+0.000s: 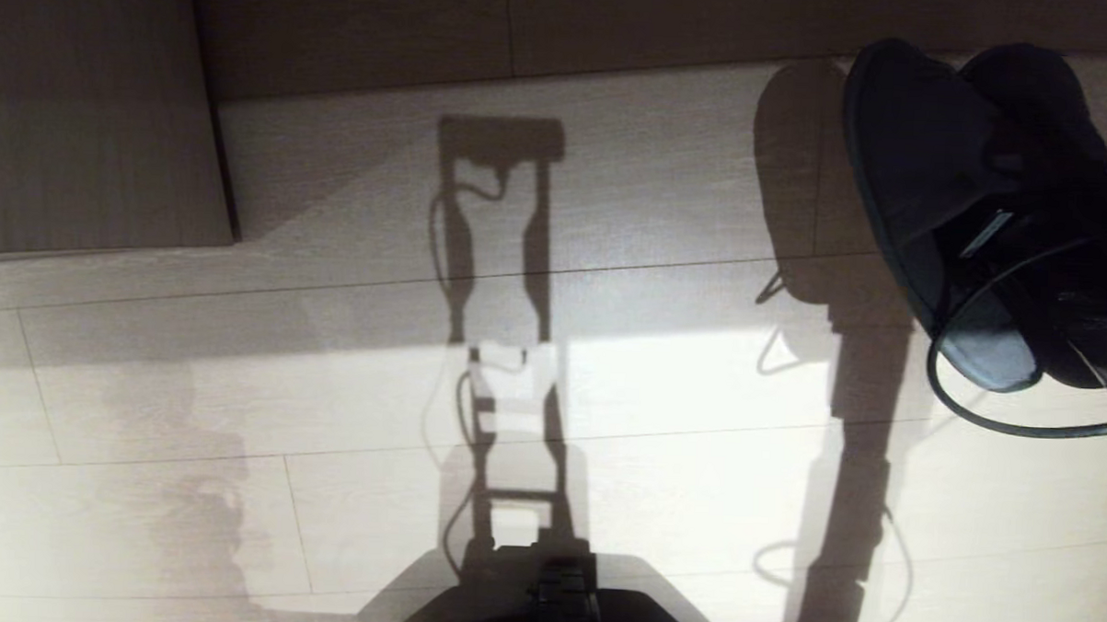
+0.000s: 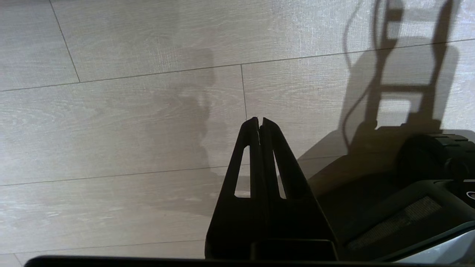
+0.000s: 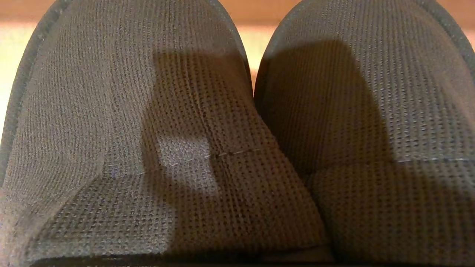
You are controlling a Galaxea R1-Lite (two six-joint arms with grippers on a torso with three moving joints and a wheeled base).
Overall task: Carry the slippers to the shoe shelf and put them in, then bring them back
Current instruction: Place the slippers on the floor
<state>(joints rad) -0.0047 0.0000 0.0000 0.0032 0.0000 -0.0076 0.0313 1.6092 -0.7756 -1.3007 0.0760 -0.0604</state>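
Head view shows your right hand (image 1: 1026, 226) clamped on the slippers (image 1: 926, 177), lifted off the floor (image 1: 330, 386); only setting them down remains, left hand (image 2: 258, 122) together

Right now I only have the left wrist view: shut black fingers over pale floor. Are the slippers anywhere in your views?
Observer: Yes. In the head view the slippers hang off the floor at the robot's right, held up on the right arm.
Operator: Both of them?
Observer: Both. The right wrist view shows two grey woven toe bands side by side, touching.
Operator: Can you see the right gripper itself?
Observer: No, the slippers fill that view and hide its fingers.
Operator: Any furniture nearby?
Observer: A wood-grain panel stands at the far left of the head view.
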